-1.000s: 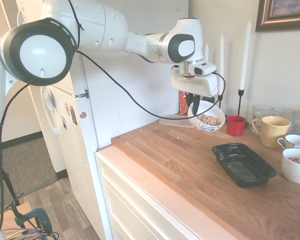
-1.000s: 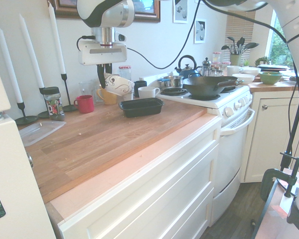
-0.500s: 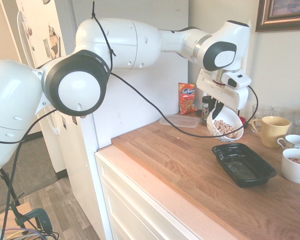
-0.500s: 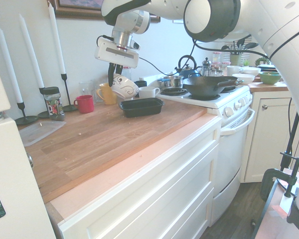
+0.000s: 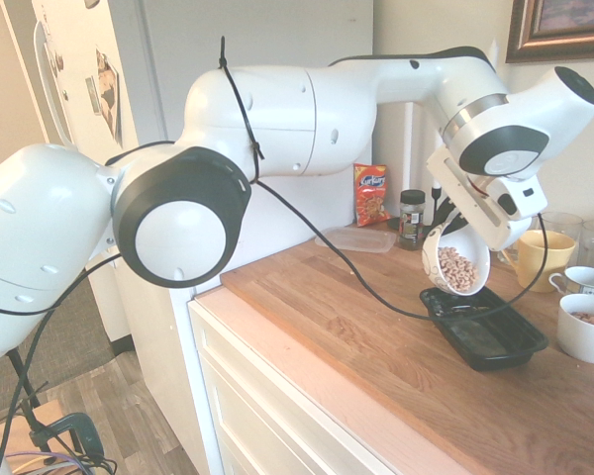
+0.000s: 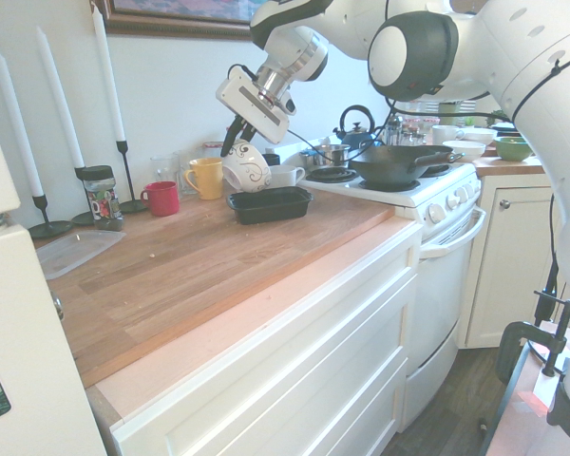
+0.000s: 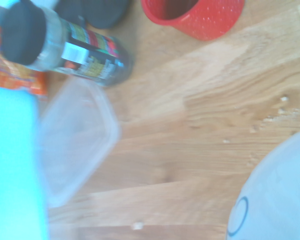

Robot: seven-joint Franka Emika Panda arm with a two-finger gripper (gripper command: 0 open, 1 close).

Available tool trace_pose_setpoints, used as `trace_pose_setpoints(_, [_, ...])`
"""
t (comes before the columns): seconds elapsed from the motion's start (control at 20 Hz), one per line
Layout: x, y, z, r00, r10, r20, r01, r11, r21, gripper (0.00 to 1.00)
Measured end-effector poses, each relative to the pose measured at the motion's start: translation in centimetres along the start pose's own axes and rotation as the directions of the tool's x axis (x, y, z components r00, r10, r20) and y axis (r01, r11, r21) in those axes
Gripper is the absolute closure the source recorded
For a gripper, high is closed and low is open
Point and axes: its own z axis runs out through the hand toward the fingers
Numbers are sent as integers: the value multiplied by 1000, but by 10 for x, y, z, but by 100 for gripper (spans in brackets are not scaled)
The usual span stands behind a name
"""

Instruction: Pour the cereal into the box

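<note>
- The pincer (image 5: 445, 220) is pressed together on the rim of the white bowl (image 5: 455, 259), and it holds the bowl in the air above the counter (image 5: 366, 327).
- The bowl is tilted strongly, so its open mouth faces sideways and down toward the front of the counter.
- The cereal (image 5: 458, 269) is inside the bowl, gathered at the lower part near the lip. I see no pieces falling yet.
- The black box (image 5: 483, 327) rests on the counter, near the back edge and just before the mugs, with its long axis running about parallel to that edge.
- The relation that matters: the box lies directly under the bowl, and the lip hangs over the end of the box that is toward the snack bag (image 5: 371, 195), not over its middle.
- In the second exterior view the bowl (image 6: 247, 167) also sits just above that same end of the box (image 6: 269, 203).
- My judgement: more tilt may drop some cereal on the counter, so a small shift along the box toward its middle seems safer.
</note>
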Motion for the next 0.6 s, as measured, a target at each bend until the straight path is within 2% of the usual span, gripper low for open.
trace_pose_setpoints(0.35, [19,13,-5,992,-35,123,7,975,220,100])
trace_pose_setpoints(0.6, [35,28,-3,986,-5,165,-43,958,284,100])
